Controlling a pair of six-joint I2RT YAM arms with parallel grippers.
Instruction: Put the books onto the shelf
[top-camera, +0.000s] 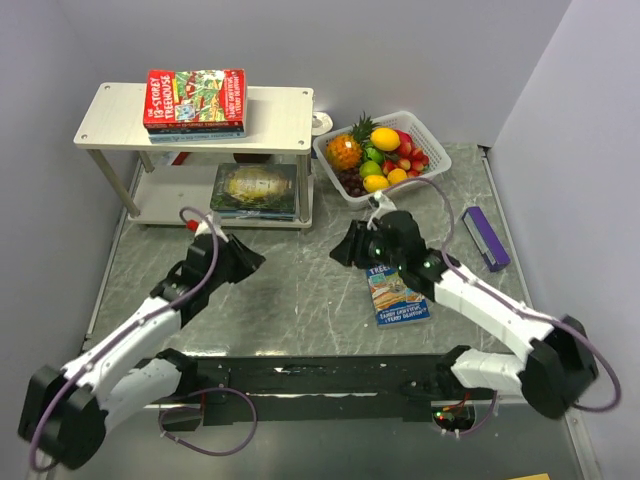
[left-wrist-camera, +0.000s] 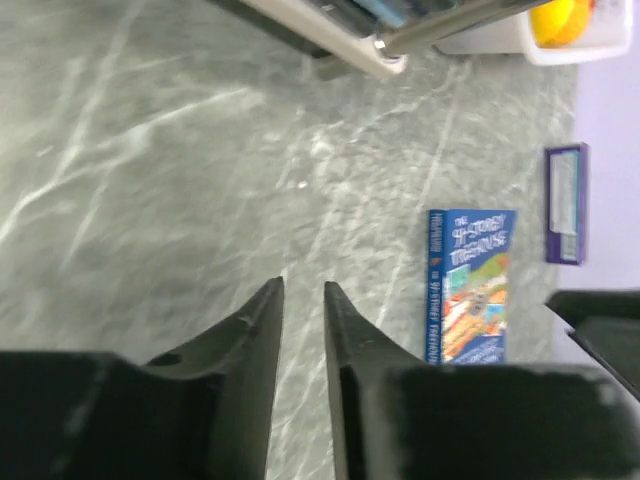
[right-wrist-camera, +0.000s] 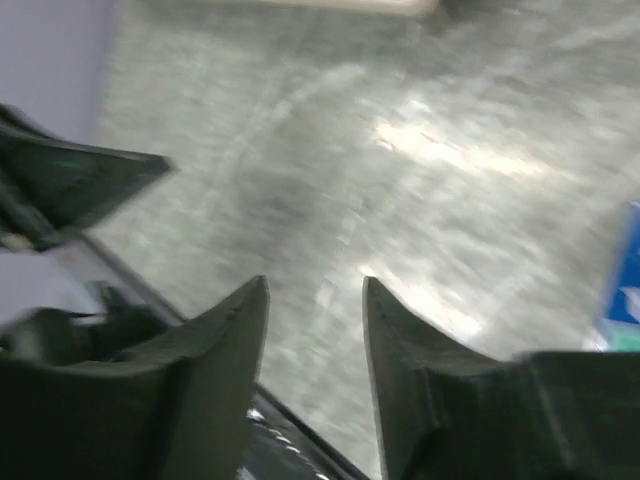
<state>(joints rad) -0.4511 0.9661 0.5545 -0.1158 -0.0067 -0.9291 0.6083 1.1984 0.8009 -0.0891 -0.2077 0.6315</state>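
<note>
The shelf (top-camera: 280, 108) stands at the back left. A stack of books topped by a red Treehouse cover (top-camera: 195, 98) lies on its upper board, and a green-gold book (top-camera: 256, 188) tops a pile on the lower board. A blue Treehouse book (top-camera: 398, 297) (left-wrist-camera: 470, 285) lies flat on the table, partly under my right arm. My left gripper (top-camera: 258, 262) (left-wrist-camera: 303, 290) hovers in front of the shelf, jaws slightly apart with only table showing between them. My right gripper (top-camera: 335, 254) (right-wrist-camera: 315, 285) hangs just left of the blue book, open and empty.
A white basket of fruit (top-camera: 418, 128) sits right of the shelf. A small purple box (top-camera: 486, 238) (left-wrist-camera: 565, 203) lies at the right of the marbled table (top-camera: 300, 290). Walls close in on the left, back and right. The two grippers face each other mid-table.
</note>
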